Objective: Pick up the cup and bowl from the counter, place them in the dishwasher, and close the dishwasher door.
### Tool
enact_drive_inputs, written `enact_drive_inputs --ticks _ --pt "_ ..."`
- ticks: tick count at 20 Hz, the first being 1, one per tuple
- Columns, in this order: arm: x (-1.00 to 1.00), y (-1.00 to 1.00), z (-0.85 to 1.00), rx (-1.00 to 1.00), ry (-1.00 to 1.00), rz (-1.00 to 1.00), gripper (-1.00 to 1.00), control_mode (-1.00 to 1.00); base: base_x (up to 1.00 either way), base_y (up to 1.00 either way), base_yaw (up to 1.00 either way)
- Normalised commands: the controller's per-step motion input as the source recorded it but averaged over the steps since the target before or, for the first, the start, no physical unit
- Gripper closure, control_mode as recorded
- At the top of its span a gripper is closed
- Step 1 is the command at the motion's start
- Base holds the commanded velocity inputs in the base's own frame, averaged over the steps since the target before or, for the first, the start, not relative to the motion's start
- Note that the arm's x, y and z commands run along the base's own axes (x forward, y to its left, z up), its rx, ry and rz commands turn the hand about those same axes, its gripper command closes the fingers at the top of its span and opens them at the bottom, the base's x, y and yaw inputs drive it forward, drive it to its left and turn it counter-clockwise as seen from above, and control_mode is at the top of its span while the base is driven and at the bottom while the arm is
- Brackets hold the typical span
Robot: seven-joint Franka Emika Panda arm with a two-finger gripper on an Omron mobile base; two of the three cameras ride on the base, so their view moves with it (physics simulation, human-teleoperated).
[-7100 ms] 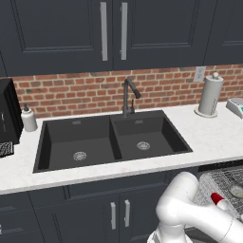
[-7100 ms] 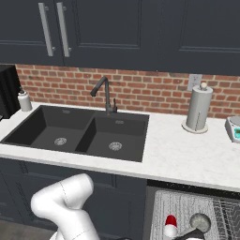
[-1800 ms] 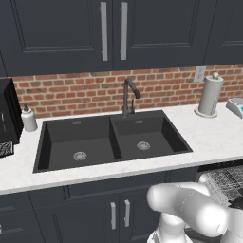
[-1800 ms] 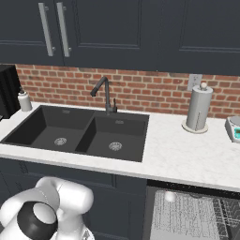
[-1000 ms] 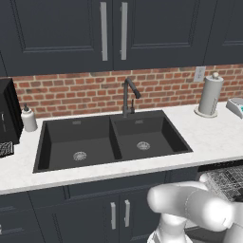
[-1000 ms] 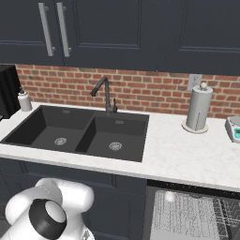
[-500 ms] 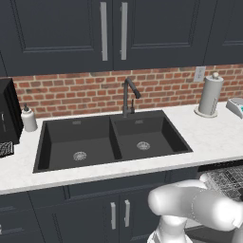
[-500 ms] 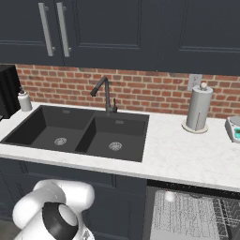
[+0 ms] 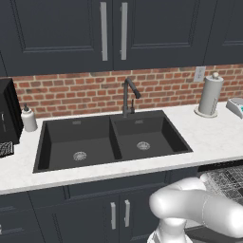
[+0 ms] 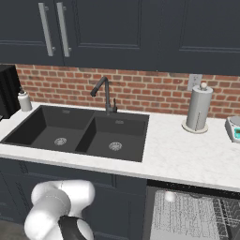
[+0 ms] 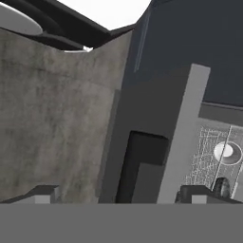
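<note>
the dishwasher (image 10: 192,213) sits under the counter (image 10: 187,154) at the near right, and i see its pale wire rack (image 9: 227,178) drawn out below the counter edge. going left to right: a black appliance (image 9: 8,116) at the far left, a white soap bottle (image 9: 29,118) beside it, the black double sink (image 9: 111,140) with its dark tap (image 9: 128,97), then the paper-towel roll (image 9: 210,95) against the brick. in the hand view my gripper (image 11: 123,195) has its fingertips spread wide with nothing between them, a grey upright edge just ahead, and a pale round thing in the rack (image 11: 227,153) to the right. i can't tell the cup apart there.
</note>
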Motion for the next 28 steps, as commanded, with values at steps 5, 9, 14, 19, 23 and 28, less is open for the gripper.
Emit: enact_drive_inputs --ticks 5,9,14,19,23,28 --pt "0.0 -0.57 -0.26 0.38 -0.05 -0.01 -1.0 -1.0 0.0 0.0 0.0" --pt "0.04 -0.46 -0.16 0.41 -0.1 0.0 -1.0 -1.0 0.0 0.0 0.0" --pt "0.19 -0.35 -0.02 0.41 -0.13 0.0 -1.0 -1.0 0.0 0.0 0.0" --pt "0.37 -0.29 0.0 0.39 -0.13 -0.01 -1.0 -1.0 0.0 0.0 0.0" --pt "0.62 -0.31 0.0 0.38 -0.11 -0.04 -1.0 -1.0 0.0 0.0 0.0" --pt "0.78 -0.29 0.0 0.38 -0.08 -0.05 -1.0 -1.0 0.0 0.0 0.0"
